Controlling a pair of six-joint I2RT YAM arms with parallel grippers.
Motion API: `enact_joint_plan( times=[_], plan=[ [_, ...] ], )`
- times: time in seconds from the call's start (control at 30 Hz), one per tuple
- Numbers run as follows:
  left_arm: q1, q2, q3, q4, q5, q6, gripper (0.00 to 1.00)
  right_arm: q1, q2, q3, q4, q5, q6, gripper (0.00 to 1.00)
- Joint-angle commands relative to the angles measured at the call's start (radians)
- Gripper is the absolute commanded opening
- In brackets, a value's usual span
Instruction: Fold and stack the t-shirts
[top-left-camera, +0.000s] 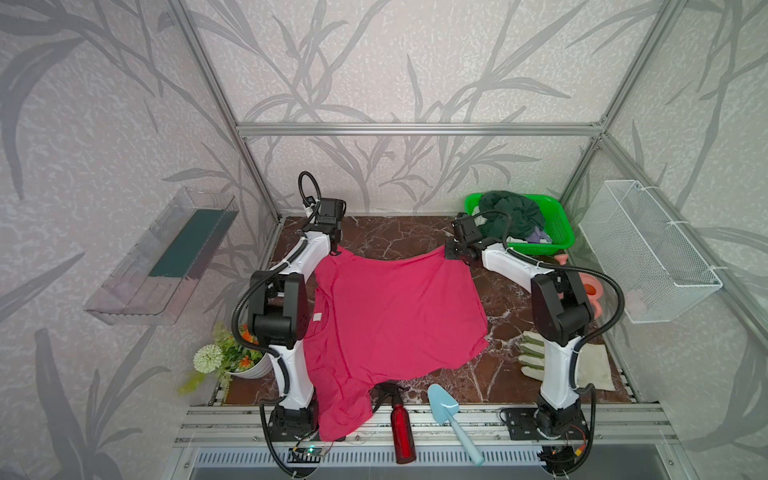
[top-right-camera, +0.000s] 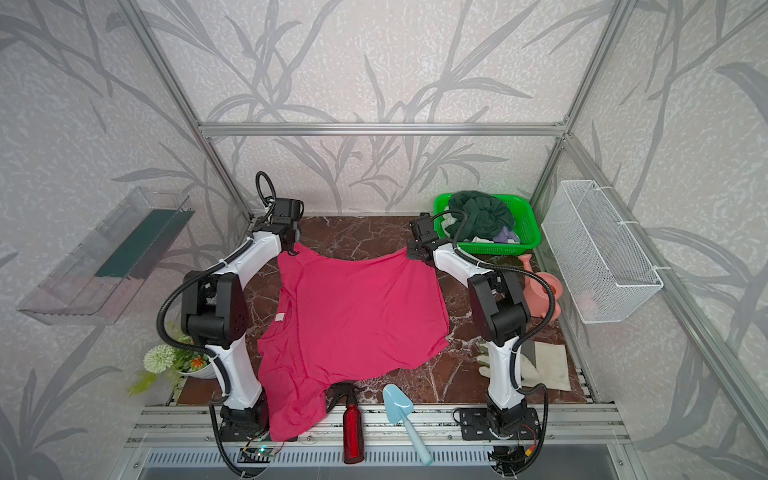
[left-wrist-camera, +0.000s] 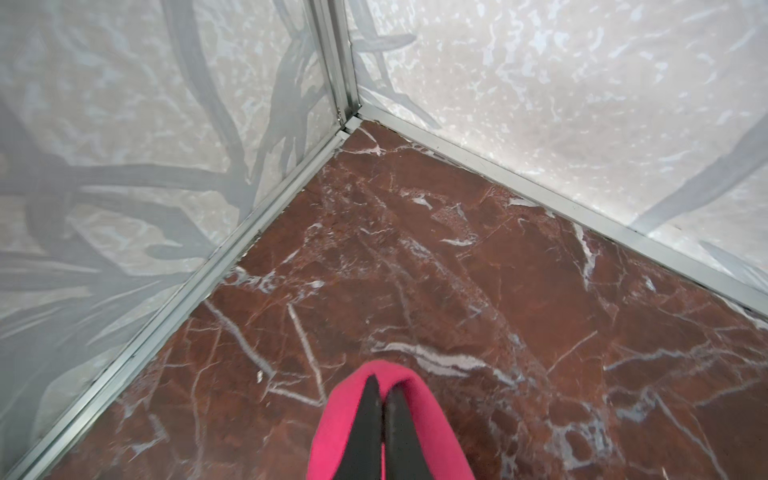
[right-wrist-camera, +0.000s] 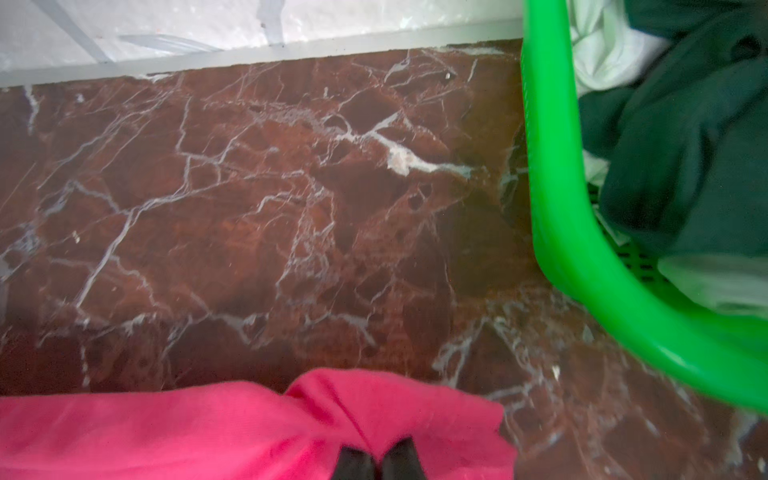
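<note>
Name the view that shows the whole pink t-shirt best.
Both top views: the pink t-shirt shows nearly whole, spread across the table, one end hanging off the front. Each wrist view shows only a small pinched patch.

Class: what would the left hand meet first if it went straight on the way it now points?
Probably the marble tabletop, short of the aluminium corner post; nothing else lies between. The left hand, shut on the pink t-shirt, points towards that corner, but depth is unclear.

A t-shirt (top-left-camera: 395, 316) lies across the table (top-left-camera: 399, 237), basket (top-left-camera: 559, 226) behind right, bottle (top-left-camera: 402, 432) and trowel (top-left-camera: 444, 405) before it
</note>
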Motion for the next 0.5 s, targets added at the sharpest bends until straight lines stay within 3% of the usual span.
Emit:
enact_joint_plan(
  times=[0.0, 0.07, 0.13, 0.2, 0.33, 0.4, 0.47],
  plan=[
    [0.016, 0.13, 0.205, -0.121, 0.014, -0.037, 0.03, -0.033, 0.108, 0.192, -0.099, 0.035, -0.007, 0.0],
    [0.02, 0.228, 0.364, -0.199, 0.049, -0.015, 0.14, -0.048, 0.176, 0.298, -0.144, 0.009, -0.015, 0.01],
    [0.024, 0.295, 0.491, -0.259, 0.103, 0.027, 0.2, -0.056, 0.205, 0.368, -0.17, -0.022, -0.028, 0.23],
    [0.023, 0.295, 0.514, -0.258, 0.155, 0.058, 0.23, -0.052, 0.183, 0.368, -0.166, -0.021, -0.047, 0.41],
    [0.022, 0.19, 0.397, -0.27, 0.258, 0.039, 0.27, -0.027, 0.053, 0.245, -0.158, 0.026, -0.088, 0.72],
    [0.02, 0.135, 0.291, -0.282, 0.332, 0.014, 0.26, -0.012, -0.022, 0.15, -0.157, 0.034, -0.097, 0.79],
    [0.02, 0.106, 0.197, -0.282, 0.401, 0.005, 0.26, 0.002, -0.095, 0.051, -0.171, 0.03, -0.094, 0.8]
  ],
)
